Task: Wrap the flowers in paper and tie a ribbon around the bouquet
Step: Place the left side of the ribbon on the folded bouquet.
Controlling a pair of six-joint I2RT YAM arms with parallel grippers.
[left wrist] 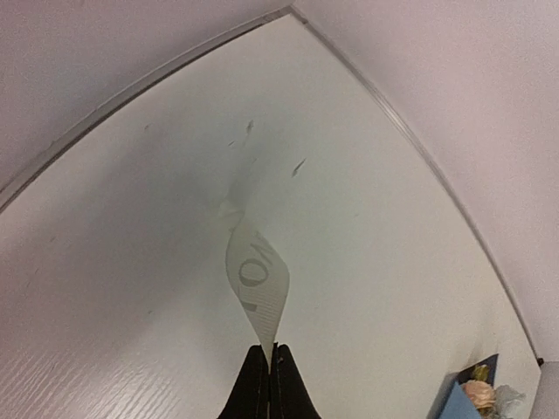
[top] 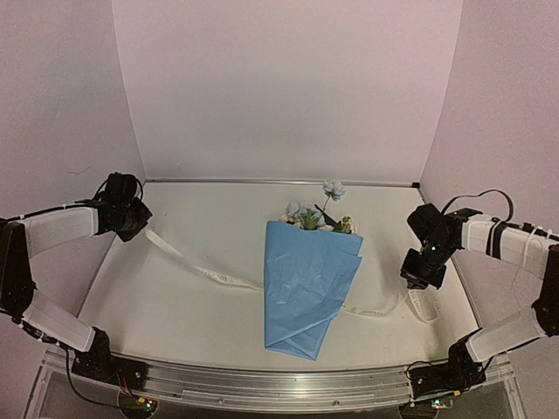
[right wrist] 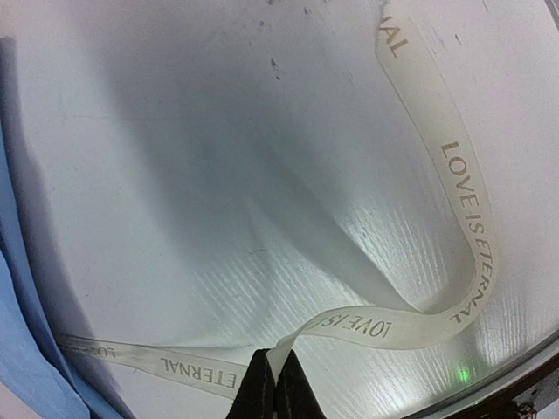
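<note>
Your left gripper [left wrist: 269, 356] is pinched tight on the ribbon [left wrist: 259, 279] end. The strip twists away just beyond it over the table [left wrist: 113, 262], and the bouquet [left wrist: 476, 397] lies right of the gripper.

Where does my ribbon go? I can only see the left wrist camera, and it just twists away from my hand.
Observer: The ribbon runs across the table to the bouquet and slips out of sight at its left edge.
Operator: Does it come out the other side?
Observer: Yes, on the bouquet's right. It curls in a loop there, and the right hand is shut on it.
</note>
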